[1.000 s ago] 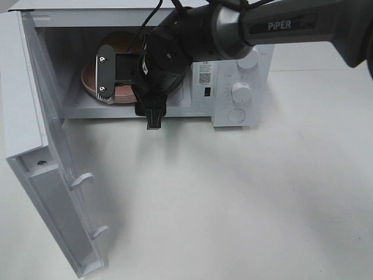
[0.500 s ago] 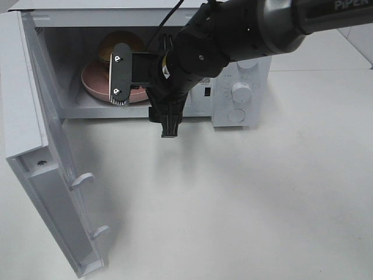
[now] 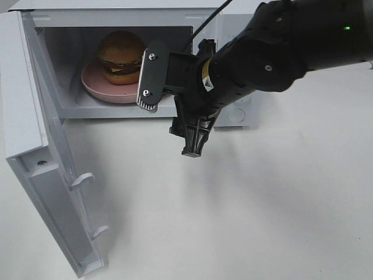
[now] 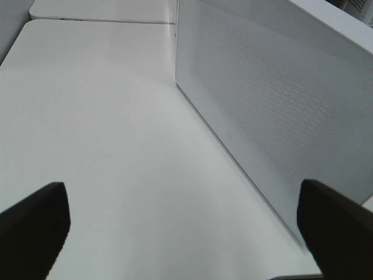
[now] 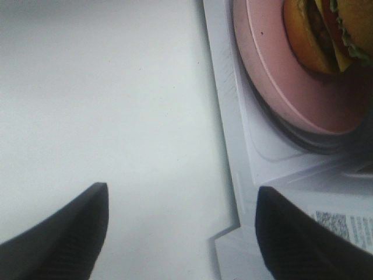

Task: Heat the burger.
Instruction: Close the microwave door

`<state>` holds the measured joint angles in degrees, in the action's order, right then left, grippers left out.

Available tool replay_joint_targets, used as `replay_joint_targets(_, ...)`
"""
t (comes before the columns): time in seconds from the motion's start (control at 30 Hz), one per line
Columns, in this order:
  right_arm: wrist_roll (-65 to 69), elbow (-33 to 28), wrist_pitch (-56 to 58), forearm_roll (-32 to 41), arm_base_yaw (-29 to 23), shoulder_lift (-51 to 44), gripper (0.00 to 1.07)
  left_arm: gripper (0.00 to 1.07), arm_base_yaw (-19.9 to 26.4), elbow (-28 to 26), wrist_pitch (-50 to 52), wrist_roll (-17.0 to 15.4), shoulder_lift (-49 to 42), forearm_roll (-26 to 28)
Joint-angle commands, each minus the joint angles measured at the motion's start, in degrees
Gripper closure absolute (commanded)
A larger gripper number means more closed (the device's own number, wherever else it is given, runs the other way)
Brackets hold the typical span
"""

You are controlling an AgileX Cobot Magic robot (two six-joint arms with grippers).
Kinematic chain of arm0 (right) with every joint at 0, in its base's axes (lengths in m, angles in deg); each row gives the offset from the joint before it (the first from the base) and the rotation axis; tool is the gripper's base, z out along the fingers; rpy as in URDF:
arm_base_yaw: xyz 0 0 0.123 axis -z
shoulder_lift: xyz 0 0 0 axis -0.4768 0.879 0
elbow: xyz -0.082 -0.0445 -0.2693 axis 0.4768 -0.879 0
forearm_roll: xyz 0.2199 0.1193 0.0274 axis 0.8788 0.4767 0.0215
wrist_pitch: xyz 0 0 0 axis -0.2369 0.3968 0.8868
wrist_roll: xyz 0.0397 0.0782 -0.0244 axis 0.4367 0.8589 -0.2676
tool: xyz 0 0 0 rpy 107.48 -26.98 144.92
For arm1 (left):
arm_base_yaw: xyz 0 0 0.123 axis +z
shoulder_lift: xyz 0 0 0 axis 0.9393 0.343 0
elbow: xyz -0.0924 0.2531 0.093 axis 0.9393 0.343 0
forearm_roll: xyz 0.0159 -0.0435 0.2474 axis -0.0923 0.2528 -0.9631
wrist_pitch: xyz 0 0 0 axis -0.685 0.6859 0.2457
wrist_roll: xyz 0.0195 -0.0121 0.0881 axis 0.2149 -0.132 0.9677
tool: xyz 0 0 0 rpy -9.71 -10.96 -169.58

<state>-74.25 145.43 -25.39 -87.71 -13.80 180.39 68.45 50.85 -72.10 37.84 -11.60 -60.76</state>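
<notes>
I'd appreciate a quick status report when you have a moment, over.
Left hand open, empty. Right hand open, empty, before the microwave mouth. Burger on pink plate inside. Door open; right hand likely in its swing.

Bright, even overhead lighting; crisp from above, soft up close.

Pale, diffuse shadows on the white table (image 3: 280, 221) under the right arm (image 3: 280, 52) and along the open door (image 3: 35, 116). Dimmer inside the microwave (image 3: 70, 55), though clear enough for the burger (image 3: 121, 55) on its plate (image 3: 93, 87). Whites slightly washed out. Out of focus and nearly black at the frame corners: fingertips of the left claw (image 4: 183, 227) and right claw (image 5: 183, 233). Mild grain in the right wrist view; fine dots of a perforated panel (image 4: 262, 105) sharp in the left wrist view.
</notes>
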Motion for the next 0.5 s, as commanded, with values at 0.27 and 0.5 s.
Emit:
replay_joint_targets(0.27, 13.2, -11.1, -0.4, 0.3, 0.1, -11.9, 0.39, 0.09, 0.2, 0.2, 0.7, -0.4, -1.0, 0.1)
replay_joint_targets(0.5, 22.2, -19.1, 0.1, 0.3, 0.1, -21.2, 0.39, 0.09, 0.2, 0.2, 0.7, -0.4, -1.0, 0.1)
